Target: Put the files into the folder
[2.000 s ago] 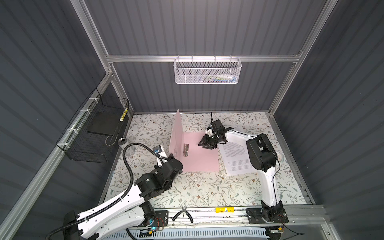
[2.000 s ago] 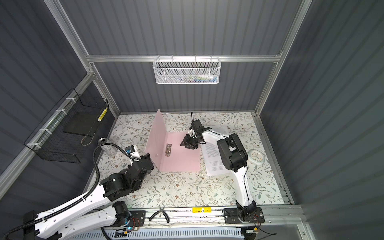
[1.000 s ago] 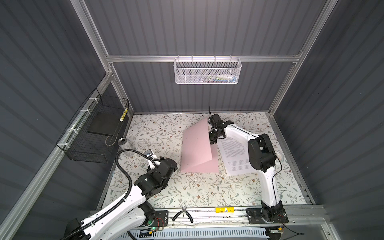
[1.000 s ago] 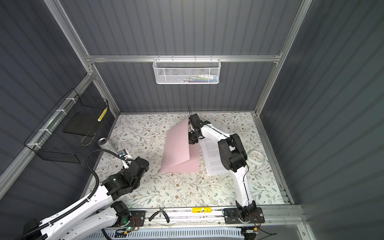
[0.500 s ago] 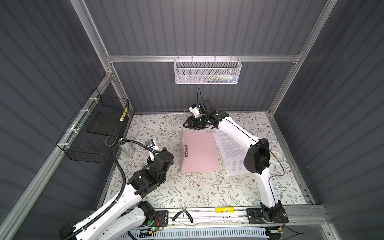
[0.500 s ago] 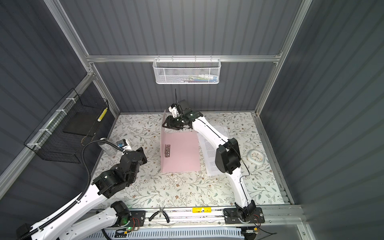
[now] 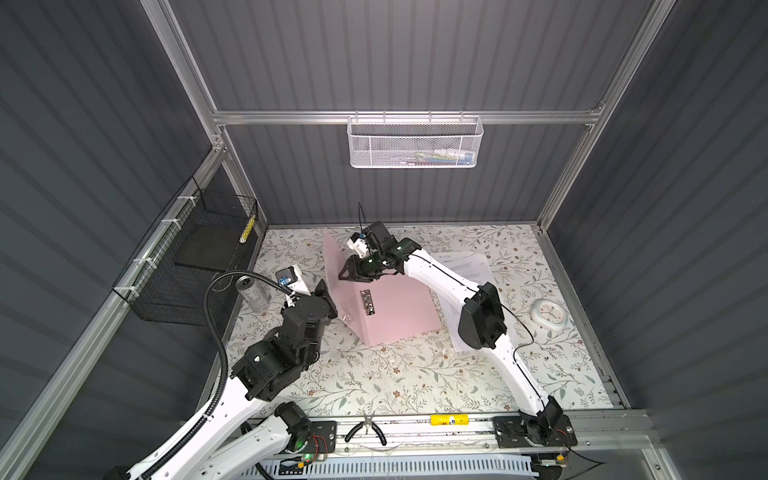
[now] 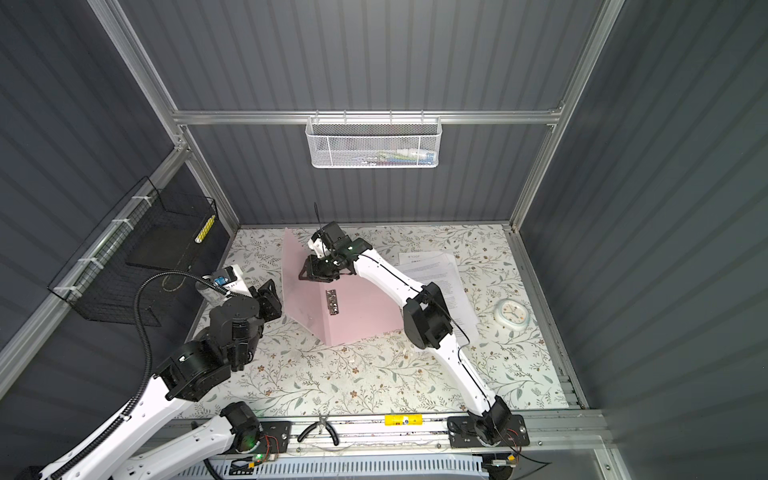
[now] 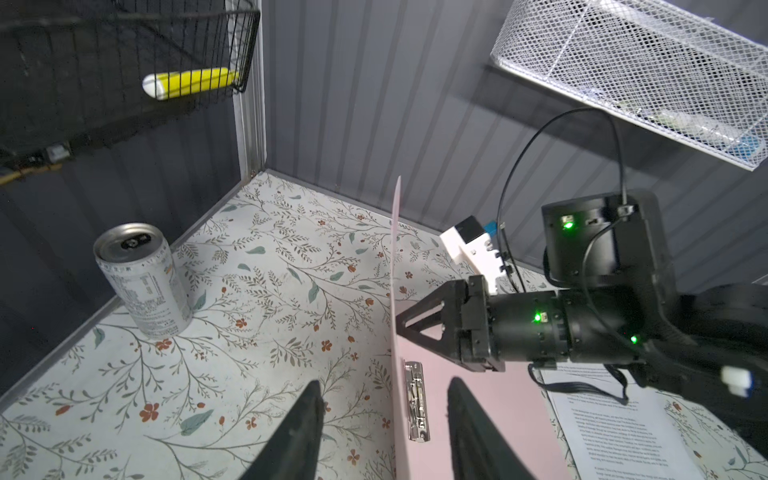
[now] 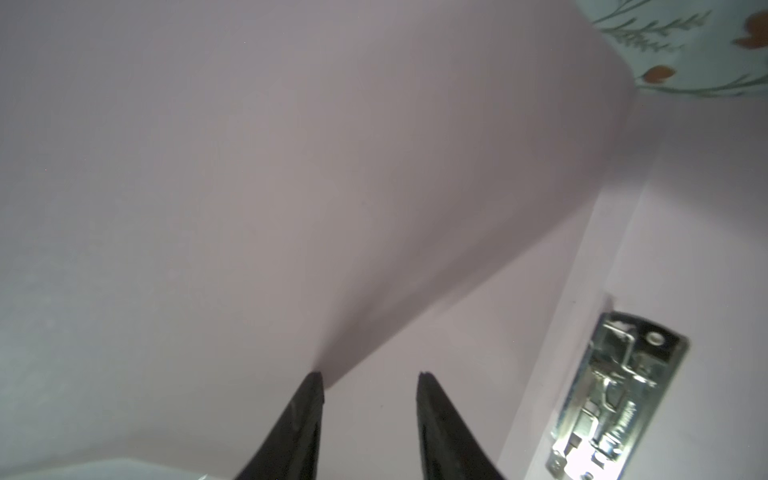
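The pale pink folder (image 7: 399, 320) (image 8: 365, 309) lies open on the floral table, its cover leaf (image 7: 334, 262) (image 9: 397, 249) standing nearly upright on the left side. A metal clip (image 7: 367, 301) (image 10: 615, 395) sits on the flat leaf by the spine. My right gripper (image 7: 345, 274) (image 10: 370, 378) reaches across, open, one tip against the inner face of the cover. My left gripper (image 8: 270, 299) (image 9: 384, 399) is open just left of the folder, the cover's near edge standing between its fingers (image 9: 307, 415) without touching them. The files (image 7: 469, 266) (image 9: 615, 432) lie right of the folder, partly under the right arm.
A silver can (image 7: 253, 293) (image 9: 141, 278) stands at the table's left edge. A white clock (image 7: 548, 313) lies at the right. Pliers (image 7: 368, 432) rest on the front rail. A black wire basket (image 7: 195, 257) hangs on the left wall, a white mesh basket (image 7: 413, 143) on the back wall.
The cover leaf, leaning over the folder a second ago, now stands upright, pushed leftward by my right gripper. My left gripper has moved up and a little to the left.
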{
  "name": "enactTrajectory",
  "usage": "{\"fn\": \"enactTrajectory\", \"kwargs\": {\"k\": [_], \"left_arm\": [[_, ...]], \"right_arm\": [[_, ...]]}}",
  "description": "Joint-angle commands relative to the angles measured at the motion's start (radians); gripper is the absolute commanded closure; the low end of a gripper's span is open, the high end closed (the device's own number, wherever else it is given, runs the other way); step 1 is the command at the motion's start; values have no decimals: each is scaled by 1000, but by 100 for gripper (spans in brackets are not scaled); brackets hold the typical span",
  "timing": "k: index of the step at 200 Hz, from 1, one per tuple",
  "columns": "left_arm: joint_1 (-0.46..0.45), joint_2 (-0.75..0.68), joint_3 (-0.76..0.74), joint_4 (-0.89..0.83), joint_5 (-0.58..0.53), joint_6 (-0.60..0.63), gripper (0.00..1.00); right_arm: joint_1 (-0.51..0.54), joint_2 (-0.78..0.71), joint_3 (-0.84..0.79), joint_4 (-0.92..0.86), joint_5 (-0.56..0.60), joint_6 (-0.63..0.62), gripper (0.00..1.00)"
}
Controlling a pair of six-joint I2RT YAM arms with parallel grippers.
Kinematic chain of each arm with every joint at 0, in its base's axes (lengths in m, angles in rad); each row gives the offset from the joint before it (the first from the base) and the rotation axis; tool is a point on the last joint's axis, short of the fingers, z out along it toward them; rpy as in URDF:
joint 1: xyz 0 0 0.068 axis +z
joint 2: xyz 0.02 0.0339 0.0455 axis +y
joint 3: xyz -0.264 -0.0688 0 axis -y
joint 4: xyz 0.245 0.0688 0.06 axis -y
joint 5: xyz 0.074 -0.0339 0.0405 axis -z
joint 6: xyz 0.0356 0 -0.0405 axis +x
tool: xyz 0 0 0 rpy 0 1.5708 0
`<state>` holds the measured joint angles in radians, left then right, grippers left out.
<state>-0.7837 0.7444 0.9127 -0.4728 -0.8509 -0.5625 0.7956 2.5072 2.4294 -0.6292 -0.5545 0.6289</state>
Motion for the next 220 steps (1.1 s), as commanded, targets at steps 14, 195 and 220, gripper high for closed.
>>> {"fn": "enactTrajectory", "kwargs": {"k": [14, 195, 220], "left_arm": [[5, 34, 56, 80, 72, 117, 49], [231, 308, -261, 372, 285, -38, 52], [268, 382, -250, 410, 305, -8, 52]], "right_arm": [[39, 45, -6, 34, -12, 28, 60], [-109, -223, -616, 372, -51, 151, 61], [-166, -283, -786, 486, -90, 203, 61]]}}
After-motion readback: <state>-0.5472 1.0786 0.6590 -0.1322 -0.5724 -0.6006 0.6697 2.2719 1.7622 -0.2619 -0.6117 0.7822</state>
